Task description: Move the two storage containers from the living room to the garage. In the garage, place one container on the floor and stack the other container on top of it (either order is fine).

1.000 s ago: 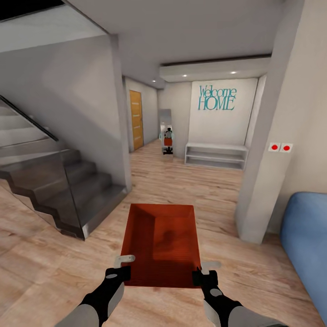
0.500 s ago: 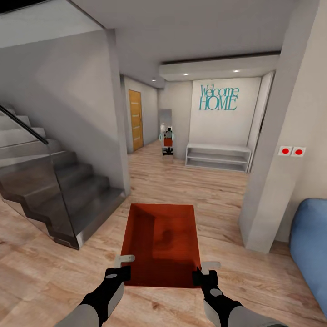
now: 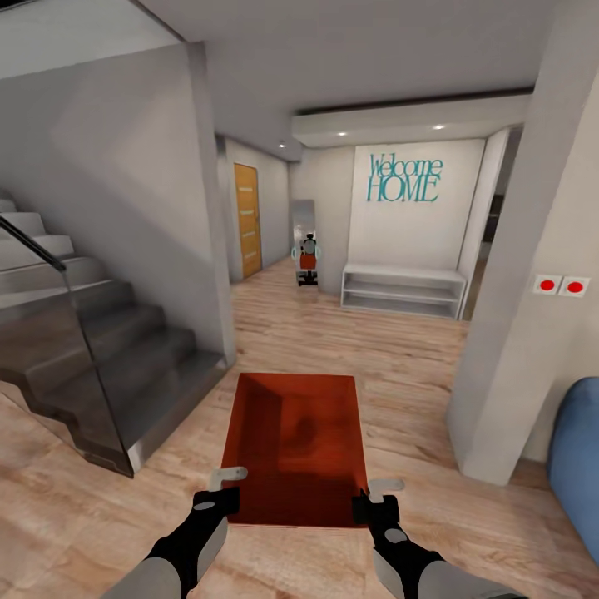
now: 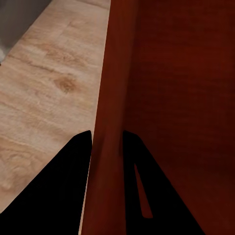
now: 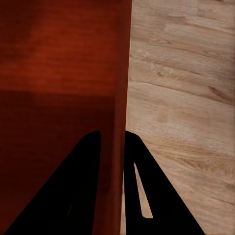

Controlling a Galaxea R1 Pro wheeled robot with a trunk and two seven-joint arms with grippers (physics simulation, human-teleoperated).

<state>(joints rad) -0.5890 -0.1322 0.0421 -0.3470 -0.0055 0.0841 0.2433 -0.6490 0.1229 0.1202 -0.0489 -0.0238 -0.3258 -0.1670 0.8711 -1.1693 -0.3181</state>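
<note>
Out in front of the robot, held level above the light wood-plank floor [image 3: 399,358], sits an orange-red storage container [image 3: 295,445], open side up. The left gripper [image 3: 220,499] pinches the container's left wall near its near corner, one finger inside and one outside, as the left wrist view shows with the wall [image 4: 110,122] running between the dark fingers [image 4: 63,186]. The right gripper [image 3: 366,503] is clamped the same way on the right wall near the other near corner; the right wrist view has that wall [image 5: 120,98] between its fingers [image 5: 147,191], with floor planks beyond.

To the left stands a dark grey staircase [image 3: 100,366] with a glass side panel [image 3: 50,349], its lowest step close to the container's left side. A grey wall [image 3: 141,208] rises behind it. On the right a white pillar [image 3: 532,274] carries two red buttons [image 3: 560,285], and a blue cushioned seat [image 3: 578,466] shows at the right edge.

Straight ahead the planks run down a hallway to a low white shelf bench [image 3: 405,289] under a wall lettered "Welcome HOME" [image 3: 403,177]. Left of it stand a tall mirror [image 3: 304,241] and a wooden door [image 3: 248,219]. Between the container and the bench the floor lies open.
</note>
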